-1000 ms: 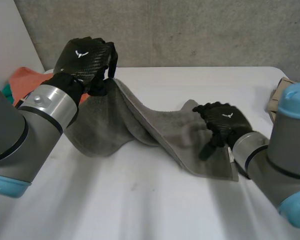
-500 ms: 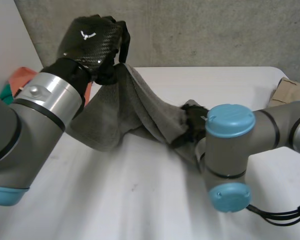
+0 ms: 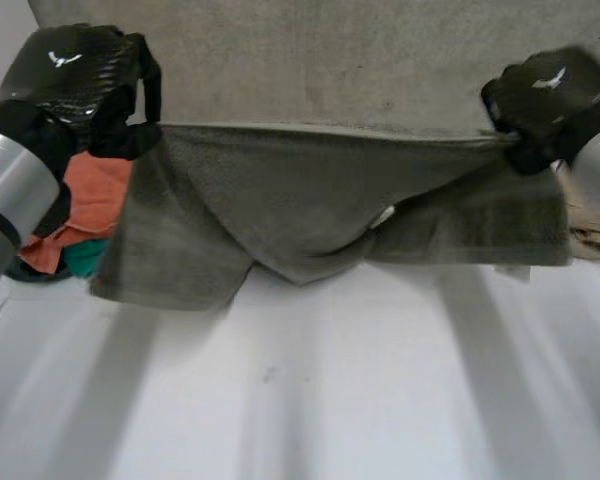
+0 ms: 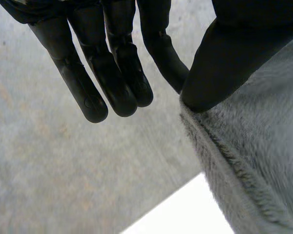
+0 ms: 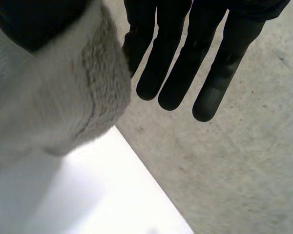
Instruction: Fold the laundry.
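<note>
Towel (image 3: 280,200) held above the table (image 3: 300,400): left hand (image 3: 70,75) pinches one upper corner, right hand (image 3: 545,95) the other; its long axis runs hand to hand, middle sagging.

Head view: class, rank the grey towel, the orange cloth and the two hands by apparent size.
1. grey towel
2. left hand and right hand: much alike, and nearness to the camera makes ranking unsure
3. orange cloth, partly hidden

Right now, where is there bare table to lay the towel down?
The table is bare across its whole near half, in front of the towel that hangs between left hand and right hand. Crowded: orange cloth and teal cloth pile under the left hand; a brown thing lies by the right hand.
</note>
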Tool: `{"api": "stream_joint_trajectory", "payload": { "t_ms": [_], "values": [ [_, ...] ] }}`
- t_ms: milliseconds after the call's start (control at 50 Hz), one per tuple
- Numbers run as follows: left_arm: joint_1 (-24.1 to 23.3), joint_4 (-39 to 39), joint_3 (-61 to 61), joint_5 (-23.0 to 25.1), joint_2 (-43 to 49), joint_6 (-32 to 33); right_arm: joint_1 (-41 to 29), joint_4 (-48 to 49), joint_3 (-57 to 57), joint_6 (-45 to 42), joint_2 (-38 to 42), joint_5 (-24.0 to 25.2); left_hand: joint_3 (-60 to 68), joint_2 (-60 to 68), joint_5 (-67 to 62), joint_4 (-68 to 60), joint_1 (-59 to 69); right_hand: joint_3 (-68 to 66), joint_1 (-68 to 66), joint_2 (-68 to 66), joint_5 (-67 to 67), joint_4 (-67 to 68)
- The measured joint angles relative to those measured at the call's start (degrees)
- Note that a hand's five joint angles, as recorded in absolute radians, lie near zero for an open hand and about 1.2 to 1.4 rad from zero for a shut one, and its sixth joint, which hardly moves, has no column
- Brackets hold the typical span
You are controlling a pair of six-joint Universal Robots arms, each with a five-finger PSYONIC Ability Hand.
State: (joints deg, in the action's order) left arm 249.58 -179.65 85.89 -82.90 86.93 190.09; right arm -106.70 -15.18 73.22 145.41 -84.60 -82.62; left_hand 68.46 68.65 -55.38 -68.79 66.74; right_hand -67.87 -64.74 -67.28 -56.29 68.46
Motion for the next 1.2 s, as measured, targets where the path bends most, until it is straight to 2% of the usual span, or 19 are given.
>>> {"api": "stream_joint_trajectory", "payload": {
  "t_ms": [80, 140, 300, 440, 480, 540, 560, 600, 640, 660, 680, 760, 860, 920, 960, 1000, 1040, 1100, 1200],
  "values": [
    [1.7, 6.1, -1.1, 2.3, 2.5, 0.2, 1.1, -13.5, -7.2, -3.9, -0.9, 1.3, 0.0, 0.0, 0.0, 0.0, 0.0, 0.0, 0.0, 0.0, 0.0, 0.0],
    [2.0, 8.7, -1.5, 3.6, 6.2, 0.7, 1.6, -19.1, -9.8, -5.1, 0.6, 2.3, 0.0, 0.0, 0.0, 0.0, 0.0, 0.0, 0.0, 0.0, 0.0, 0.0],
    [1.7, 9.0, -8.1, 5.0, 23.1, 6.2, 2.0, -21.7, -12.3, -7.2, 12.2, 4.1, 0.0, 0.0, 0.0, 0.0, 0.0, 0.0, 0.0, 0.0, 0.0, 0.0],
    [0.7, 2.0, -28.0, 4.6, 34.9, 9.3, 1.3, -11.9, -29.8, -3.6, 27.0, 0.8, 0.0, 0.0, 0.0, 0.0, 0.0, 0.0, 0.0, 0.0, 0.0, 0.0],
    [0.7, -3.7, -34.3, 4.5, 36.4, 8.9, 0.9, -5.8, -37.0, -0.4, 29.9, -1.4, 0.0, 0.0, 0.0, 0.0, 0.0, 0.0, 0.0, 0.0, 0.0, 0.0],
    [0.7, -7.4, -36.9, 4.4, 36.7, 8.4, 0.7, -3.3, -39.1, 0.9, 30.6, -2.1, 0.0, 0.0, 0.0, 0.0, 0.0, 0.0, 0.0, 0.0, 0.0, 0.0],
    [0.9, -16.2, -40.5, 3.8, 36.8, 7.1, -0.2, 6.4, -44.3, 5.1, 31.7, -4.0, 0.0, 0.0, 0.0, 0.0, 0.0, 0.0, 0.0, 0.0, -0.1, 0.1],
    [1.0, -23.8, -42.0, 3.1, 36.4, 6.0, -0.8, 13.3, -45.9, 7.5, 31.6, -4.8, 0.0, 0.0, 0.0, 0.0, 0.0, 0.0, 0.0, 0.0, -0.9, 0.1],
    [1.0, -25.2, -42.2, 3.0, 36.3, 5.8, -0.9, 15.1, -46.0, 7.9, 31.5, -5.0, 0.0, 0.0, 0.0, 0.0, 0.0, 0.0, 0.0, 0.0, -1.0, 0.1],
    [1.2, -32.5, -42.1, 1.7, 34.8, 4.8, -1.5, 23.0, -45.5, 9.6, 30.0, -5.4, 0.0, 0.0, 0.0, 0.0, 0.0, 0.0, 0.0, 0.0, -1.0, 0.1],
    [1.3, -34.9, -41.4, 1.1, 33.8, 4.5, -1.7, 26.1, -44.5, 10.1, 28.9, -5.3, 0.0, 0.0, 0.0, 0.0, 0.0, 0.0, 0.0, 0.0, -1.1, 0.1],
    [1.6, -37.4, -37.2, 0.1, 30.7, 4.2, -1.9, 30.3, -40.6, 10.4, 25.5, -4.3, 0.0, 0.0, 0.0, 0.0, 0.0, 0.0, 0.0, 0.0, -1.1, 0.1],
    [2.0, -36.5, -30.0, -0.2, 27.2, 4.4, -1.8, 27.8, -36.6, 10.2, 23.4, -2.3, 0.0, 0.0, 0.0, 0.0, 0.0, 0.0, 0.0, 0.0, -1.3, 0.1],
    [2.5, -35.0, -20.9, 0.0, 24.1, 4.6, -1.7, 21.2, -32.9, 9.7, 23.1, -0.3, 0.0, 0.0, 0.0, 0.0, 0.0, 0.0, 0.0, 0.0, -1.3, 0.1],
    [2.6, -34.2, -14.2, 0.7, 22.8, 4.7, -1.8, 15.9, -29.9, 8.4, 23.1, 1.0, -9.7, -10.9, 8.3, 9.8, -10.4, 0.0, 0.0, 0.0, -1.3, 0.1],
    [2.6, -33.9, -9.2, 1.6, 22.4, 4.7, -1.8, 12.7, -27.4, 7.0, 23.2, 2.1, -29.8, -30.2, 28.7, 30.4, -34.1, 0.0, 0.0, 0.0, -1.3, 0.1],
    [2.6, -33.7, -5.2, 2.7, 22.3, 4.6, -2.0, 10.7, -25.2, 5.5, 23.0, 3.2, -45.7, -46.3, 44.6, 46.8, -50.8, 0.0, 0.0, 0.0, -1.3, 0.1],
    [2.4, -33.6, -0.9, 4.2, 23.4, 4.1, -2.6, 8.8, -22.4, 3.4, 22.1, 5.0, -56.1, -56.5, 52.9, 57.0, -56.0, 0.0, 0.0, 0.0, -1.3, 0.1],
    [0.8, -33.3, 0.4, 5.2, 29.5, 1.6, -5.9, 7.8, -20.5, 1.8, 17.2, 6.6, -56.6, -56.9, 52.9, 57.3, -56.0, 0.0, 0.0, 0.0, -1.3, 0.1]
  ]
}}
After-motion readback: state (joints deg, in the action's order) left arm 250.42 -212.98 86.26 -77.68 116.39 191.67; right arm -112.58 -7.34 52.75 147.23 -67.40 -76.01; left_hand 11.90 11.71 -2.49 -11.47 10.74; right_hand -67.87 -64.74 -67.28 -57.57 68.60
